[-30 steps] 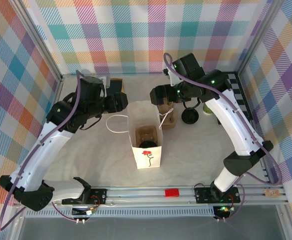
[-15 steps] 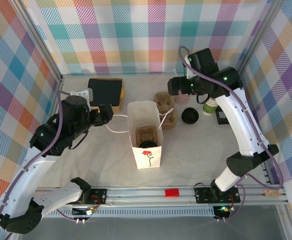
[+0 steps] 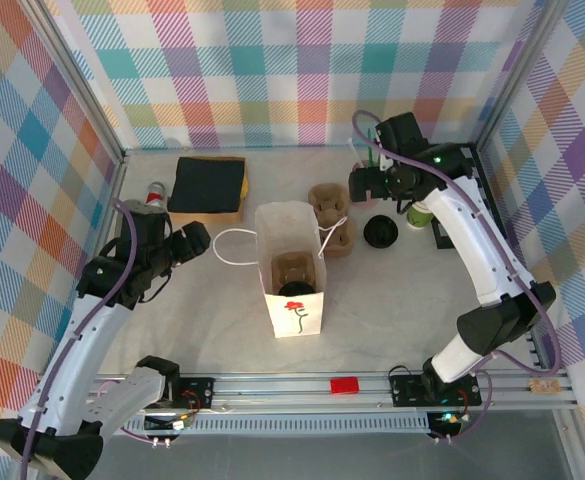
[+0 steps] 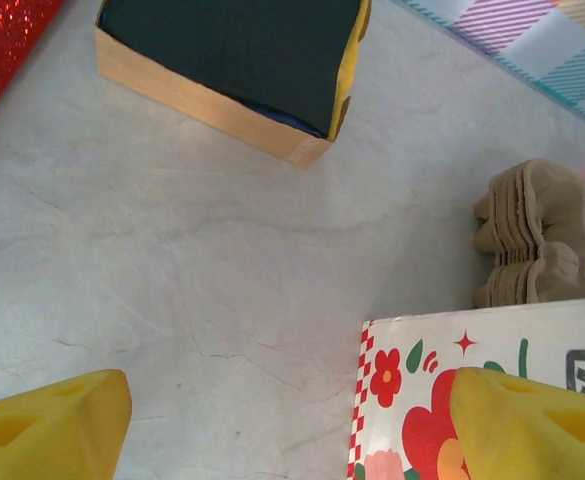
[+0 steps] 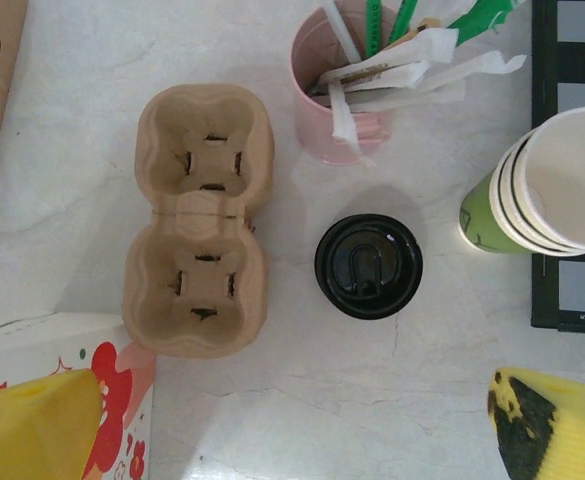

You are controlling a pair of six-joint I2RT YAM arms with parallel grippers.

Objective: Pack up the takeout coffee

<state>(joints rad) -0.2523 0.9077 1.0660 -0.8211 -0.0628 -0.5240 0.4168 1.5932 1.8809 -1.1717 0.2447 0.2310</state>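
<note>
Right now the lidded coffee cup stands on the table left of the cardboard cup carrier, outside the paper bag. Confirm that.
Not quite. Only a loose black lid lies on the table right of the cardboard cup carrier, not left of it. The lidded coffee cup is inside the paper bag, not outside. The top external view shows this plainly.

Bare table (image 5: 292, 390) rings black lid (image 5: 368, 266); cup carrier (image 5: 200, 218) stands leftward
</note>
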